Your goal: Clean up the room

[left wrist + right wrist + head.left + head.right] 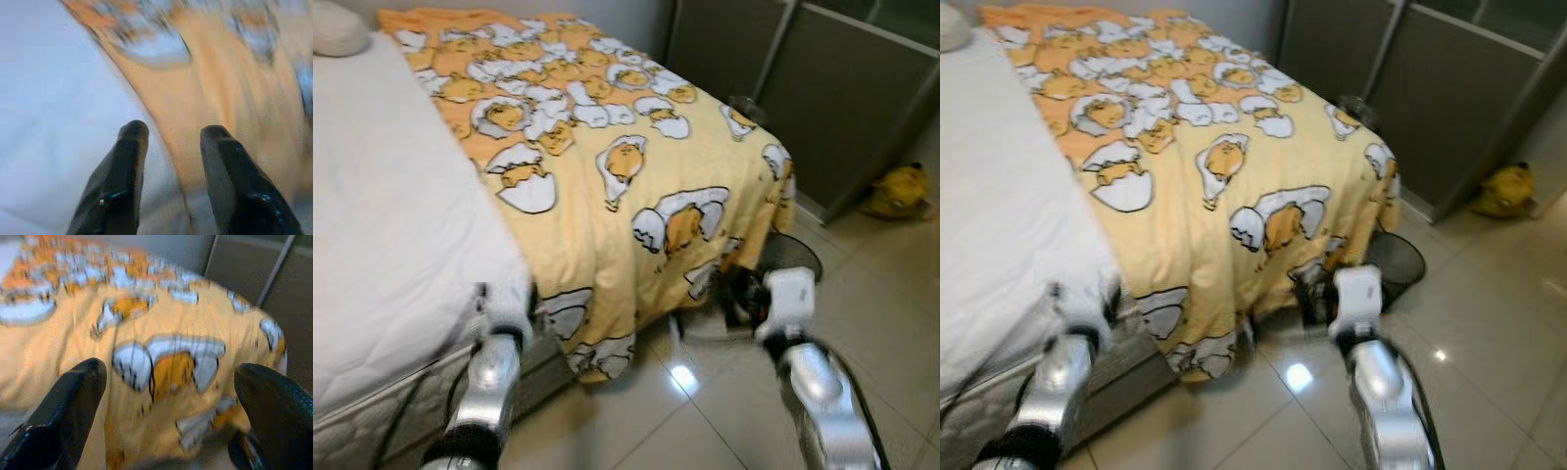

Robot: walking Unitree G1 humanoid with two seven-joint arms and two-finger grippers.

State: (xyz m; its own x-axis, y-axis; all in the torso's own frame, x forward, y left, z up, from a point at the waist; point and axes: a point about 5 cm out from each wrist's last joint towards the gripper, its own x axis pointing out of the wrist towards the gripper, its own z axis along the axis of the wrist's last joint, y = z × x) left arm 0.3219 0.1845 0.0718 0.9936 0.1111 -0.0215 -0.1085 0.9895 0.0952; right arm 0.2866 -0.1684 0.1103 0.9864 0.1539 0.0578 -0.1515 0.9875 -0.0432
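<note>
Nearest, left gripper (168,142): fingers slightly parted, empty, at the lower left, over the mattress edge.
Right gripper (171,377): spread wide, empty, lower right, facing the blanket's hanging corner.
Yellow blanket (607,147): centre frame, draped over the bed's foot.
White mattress (382,196): bare, left side.
Wire bin (1396,259): beside the bed.
Yellow bag (901,188): on the floor at far right.

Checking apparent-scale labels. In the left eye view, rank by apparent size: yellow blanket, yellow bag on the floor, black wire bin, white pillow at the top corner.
1. yellow blanket, by far the largest.
2. black wire bin, partly hidden behind the blanket.
3. yellow bag and white pillow: look alike; the pillow is cropped, so not ranked.
</note>
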